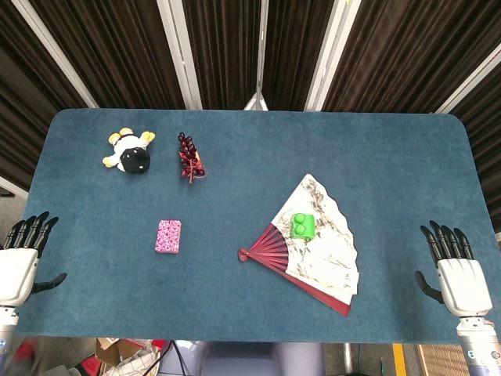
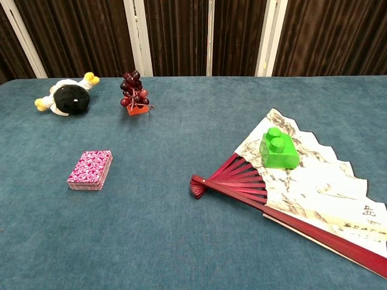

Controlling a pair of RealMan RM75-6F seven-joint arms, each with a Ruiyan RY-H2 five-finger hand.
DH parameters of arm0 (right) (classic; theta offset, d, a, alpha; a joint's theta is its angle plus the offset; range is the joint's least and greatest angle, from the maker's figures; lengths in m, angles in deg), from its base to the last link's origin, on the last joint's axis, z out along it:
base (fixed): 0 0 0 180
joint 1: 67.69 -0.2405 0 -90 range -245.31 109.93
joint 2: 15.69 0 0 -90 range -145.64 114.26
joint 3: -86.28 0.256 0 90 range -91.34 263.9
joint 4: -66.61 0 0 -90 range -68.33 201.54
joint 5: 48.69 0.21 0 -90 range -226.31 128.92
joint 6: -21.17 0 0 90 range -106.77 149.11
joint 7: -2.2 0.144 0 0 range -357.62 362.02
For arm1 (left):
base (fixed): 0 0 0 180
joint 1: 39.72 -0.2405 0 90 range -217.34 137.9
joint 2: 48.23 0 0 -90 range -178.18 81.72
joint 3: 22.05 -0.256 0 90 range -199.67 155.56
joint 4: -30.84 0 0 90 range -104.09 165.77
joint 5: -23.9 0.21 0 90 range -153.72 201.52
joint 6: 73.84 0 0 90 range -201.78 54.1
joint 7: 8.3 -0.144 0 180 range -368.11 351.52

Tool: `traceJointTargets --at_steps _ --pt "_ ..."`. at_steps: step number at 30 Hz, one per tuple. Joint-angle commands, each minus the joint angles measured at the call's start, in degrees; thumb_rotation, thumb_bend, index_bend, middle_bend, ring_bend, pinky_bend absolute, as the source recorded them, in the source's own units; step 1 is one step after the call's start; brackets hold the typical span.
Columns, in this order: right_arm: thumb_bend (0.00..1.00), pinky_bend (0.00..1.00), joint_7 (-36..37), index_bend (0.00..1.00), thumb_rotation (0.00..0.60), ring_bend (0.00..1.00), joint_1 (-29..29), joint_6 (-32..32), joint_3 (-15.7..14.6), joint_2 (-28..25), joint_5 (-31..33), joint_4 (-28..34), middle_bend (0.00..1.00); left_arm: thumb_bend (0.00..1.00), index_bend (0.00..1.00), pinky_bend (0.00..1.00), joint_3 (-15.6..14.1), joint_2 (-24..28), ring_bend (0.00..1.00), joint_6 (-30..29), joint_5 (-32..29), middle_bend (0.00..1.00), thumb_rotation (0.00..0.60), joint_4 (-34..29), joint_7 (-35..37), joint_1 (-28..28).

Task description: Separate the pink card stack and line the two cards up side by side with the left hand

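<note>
The left robot hand point(image 1: 19, 262) hangs at the table's point(image 1: 250, 313) near edge with fingers spread, holding nothing; the right robot hand point(image 1: 458, 274) does likewise at the opposite end. The pink card stack point(image 1: 167, 236) lies unseparated, well apart from the left robot hand, beside the folding fan point(image 1: 313, 247) bearing a green block point(image 1: 303, 225).

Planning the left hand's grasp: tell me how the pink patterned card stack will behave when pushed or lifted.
The pink patterned card stack lies flat and low on the blue felt-like tabletop, so it probably won't tip or roll. Its layered edges suggest the top card may slide off. Likely light and thin, hard to get fingers under.
</note>
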Motion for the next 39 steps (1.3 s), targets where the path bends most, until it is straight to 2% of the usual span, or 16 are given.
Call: traceJointTargets --at_steps 1,10,18,23,28,33,39 --pt "0.37 0.05 -0.05 0.00 0.600 0.00 0.01 0.01 -0.02 0.01 -0.01 0.04 0.00 0.11 0.00 0.00 -0.03 0.04 0.00 0.08 -0.05 0.00 0.600 0.00 0.01 -0.01" --pt "0.37 0.05 0.11 0.00 0.600 0.00 0.11 0.19 -0.07 -0.15 -0.13 0.15 0.00 0.11 0.00 0.00 -0.25 0.12 0.00 1.08 -0.49 0.00 0.600 -0.50 -0.76 0.27" --pt "0.37 0.05 0.37 0.00 0.600 0.00 0.01 -0.08 -0.05 -0.02 0.02 0.10 0.00 0.11 0.00 0.00 1.73 1.74 0.00 8.70 -6.13 0.00 0.600 -4.99 -5.01 4.59" --pt "0.37 0.05 0.92 0.00 0.600 0.00 -0.04 -0.20 -0.07 -0.20 -0.04 0.14 0.00 0.12 0.04 0.00 5.23 1.01 0.00 17.85 -17.17 0.00 0.600 -7.95 -11.52 11.02" --pt "0.37 0.05 1.06 0.00 0.600 0.00 -0.07 -0.19 -0.14 -0.17 -0.27 0.16 0.00 0.15 0.10 0.00 8.10 -3.08 0.00 24.32 -30.70 0.00 0.600 -7.94 -20.06 18.74" --pt "0.37 0.05 1.63 0.00 0.600 0.00 -0.03 -0.32 -0.09 -0.27 0.05 0.23 0.00 0.16 0.16 0.00 8.98 -8.92 0.00 24.63 -41.54 0.00 0.600 -6.34 -28.23 25.28" --pt "0.37 0.05 2.35 0.00 0.600 0.00 -0.10 -0.48 -0.09 -0.48 0.04 0.42 0.00 0.16 0.19 0.00 8.91 -15.50 0.00 23.08 -49.43 0.00 0.600 -3.24 -34.93 30.93"
